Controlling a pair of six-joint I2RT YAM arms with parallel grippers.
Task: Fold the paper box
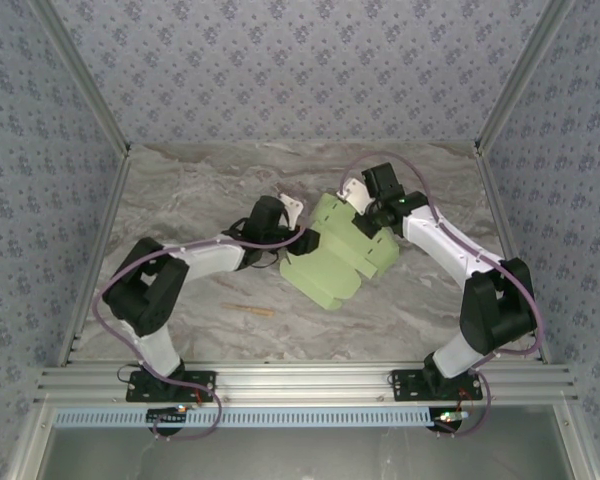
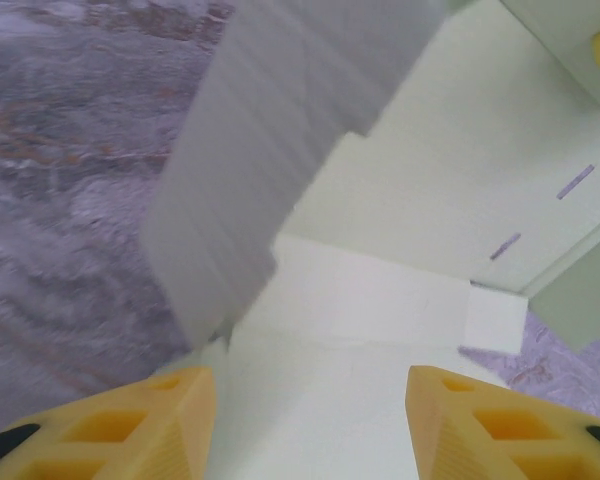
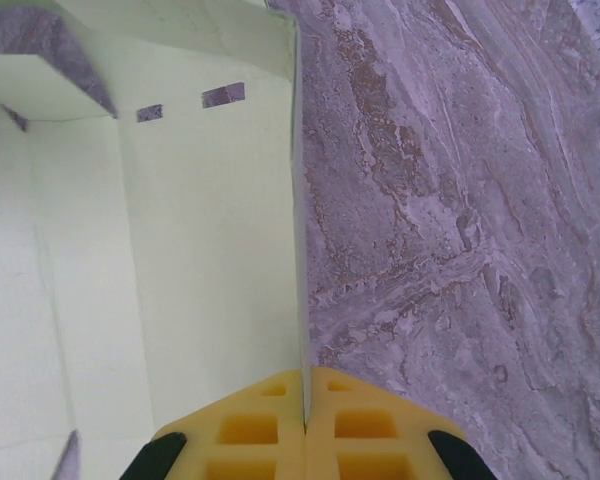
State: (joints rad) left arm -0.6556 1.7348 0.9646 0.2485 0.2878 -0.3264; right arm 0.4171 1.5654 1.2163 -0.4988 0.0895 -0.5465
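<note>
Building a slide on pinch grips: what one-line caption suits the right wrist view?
Right gripper shut on the edge of the pale green paper box, marble table beside it.

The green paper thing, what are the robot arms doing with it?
Two robot arms are folding a pale green paper box on the marble table. The right gripper is pinched shut on one edge of the card. The left gripper is open, with nothing between its fingers. The box is only partly folded.
</note>
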